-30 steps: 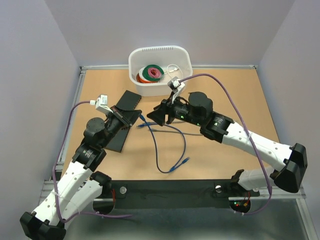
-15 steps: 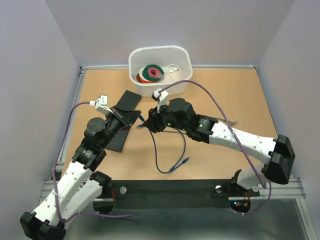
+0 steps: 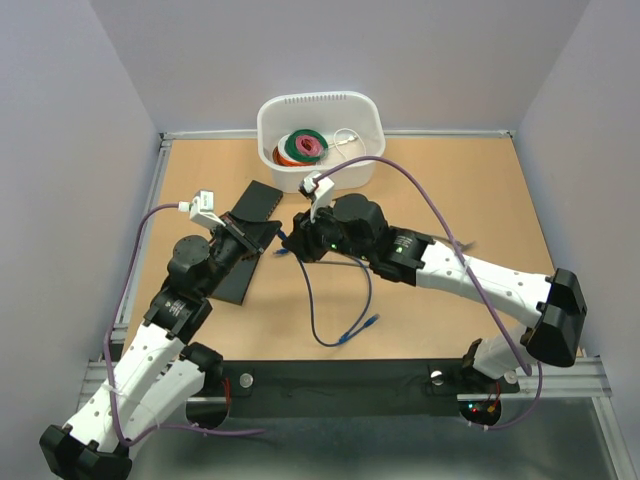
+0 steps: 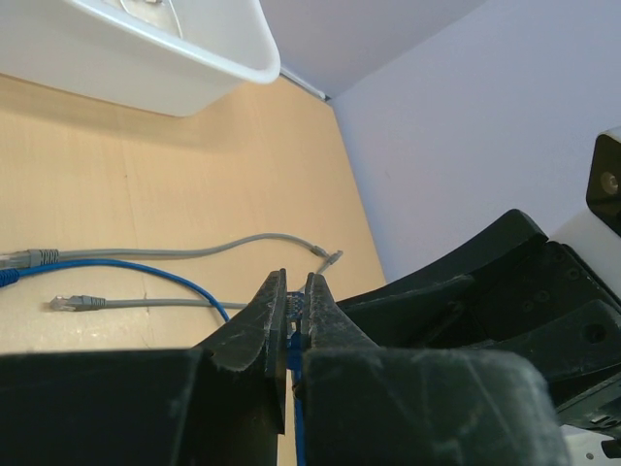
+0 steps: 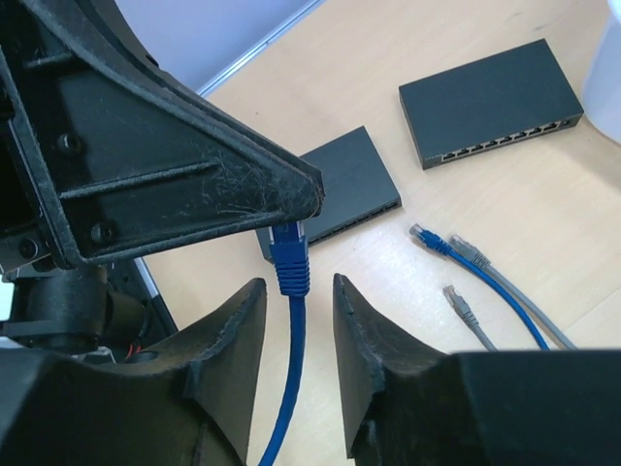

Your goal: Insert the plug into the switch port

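Obs: left end effector clamped shut on blue plug; right end effector half-open, astride it, untouching; probably regrasp.

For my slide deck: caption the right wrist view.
Right gripper open around the blue Ethernet plug that the left gripper holds, two black network switches beyond.

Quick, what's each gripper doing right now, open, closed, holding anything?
Left gripper: closed on the blue plug.
Right gripper: open, fingers either side of the blue cable, not gripping it.
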Controlling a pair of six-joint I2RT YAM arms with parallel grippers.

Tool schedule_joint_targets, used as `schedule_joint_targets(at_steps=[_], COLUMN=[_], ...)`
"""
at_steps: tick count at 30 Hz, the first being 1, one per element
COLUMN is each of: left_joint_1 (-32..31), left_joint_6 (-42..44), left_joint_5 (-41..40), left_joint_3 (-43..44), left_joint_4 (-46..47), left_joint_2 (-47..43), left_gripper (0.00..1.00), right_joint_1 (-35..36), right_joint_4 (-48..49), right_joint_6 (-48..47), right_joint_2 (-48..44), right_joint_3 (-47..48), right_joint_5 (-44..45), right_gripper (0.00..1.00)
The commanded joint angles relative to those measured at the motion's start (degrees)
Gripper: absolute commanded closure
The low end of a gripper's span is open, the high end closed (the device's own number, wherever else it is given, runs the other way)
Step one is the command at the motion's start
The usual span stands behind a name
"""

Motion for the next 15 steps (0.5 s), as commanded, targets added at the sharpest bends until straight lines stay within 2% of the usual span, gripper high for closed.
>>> schedule_joint_targets(at_steps=[1, 15], left_joint_1=[-0.22, -0.22], left_joint_6=[0.57, 0.48], left_joint_5=[-0.27, -0.27], left_joint_3=[0.68, 0.06], left_joint_4=[1.93, 1.84], left_joint_2=[-1.07, -1.25], left_gripper=[1.0, 1.0], right_joint_1=[0.85, 1.12], right_joint_4=[1.65, 1.65], right_joint_6=[-0.7, -0.35], right_joint_2=[0.17, 1.14], right_joint_3=[2.95, 3.47], right_joint_5=[2.04, 4.58], right_gripper=[0.63, 0.73])
